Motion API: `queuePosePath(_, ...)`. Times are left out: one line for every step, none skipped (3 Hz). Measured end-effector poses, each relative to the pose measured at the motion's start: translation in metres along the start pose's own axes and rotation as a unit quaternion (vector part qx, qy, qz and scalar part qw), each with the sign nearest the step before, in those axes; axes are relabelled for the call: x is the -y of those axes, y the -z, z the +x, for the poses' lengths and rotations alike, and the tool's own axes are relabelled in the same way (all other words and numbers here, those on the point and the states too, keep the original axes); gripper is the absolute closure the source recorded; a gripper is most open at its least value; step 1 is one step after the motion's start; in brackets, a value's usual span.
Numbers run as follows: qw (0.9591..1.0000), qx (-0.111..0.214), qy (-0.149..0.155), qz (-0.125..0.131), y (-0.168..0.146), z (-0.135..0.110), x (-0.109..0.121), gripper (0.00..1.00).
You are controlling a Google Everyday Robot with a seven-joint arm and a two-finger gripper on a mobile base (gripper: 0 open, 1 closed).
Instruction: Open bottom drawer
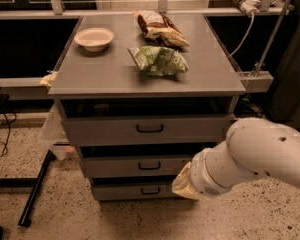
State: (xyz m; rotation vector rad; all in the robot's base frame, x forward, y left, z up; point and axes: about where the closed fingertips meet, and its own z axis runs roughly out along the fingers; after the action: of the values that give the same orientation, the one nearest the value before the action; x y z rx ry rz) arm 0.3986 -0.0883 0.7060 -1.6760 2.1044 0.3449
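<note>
The bottom drawer (pixel 125 192) is the narrowest grey front at the foot of the grey cabinet, with a small black loop handle (pixel 150 190) at its centre. It looks closed. The mid-sized drawer (pixel 140 166) and the widest top drawer (pixel 150 129) are above it. My white arm (pixel 255 156) reaches in from the right. My gripper (pixel 181 185), in a cream-coloured cover, is in front of the bottom drawer's right end, to the right of its handle.
On the cabinet top (pixel 105 76) are a white bowl (pixel 94 38), a green bag (pixel 157 60) and a brown bag (pixel 160 28). A black pole (pixel 35 189) lies on the speckled floor at the left. A clear plastic bag (pixel 52 129) hangs at the cabinet's left side.
</note>
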Motion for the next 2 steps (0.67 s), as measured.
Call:
queuePosePath(0.9997, -0.014, 0.017, 0.004, -0.022, 0.012, 0.000, 1.00)
queuePosePath(0.9989, -0.025, 0.040, 0.001, -0.080, 0.065, -0.003, 1.00)
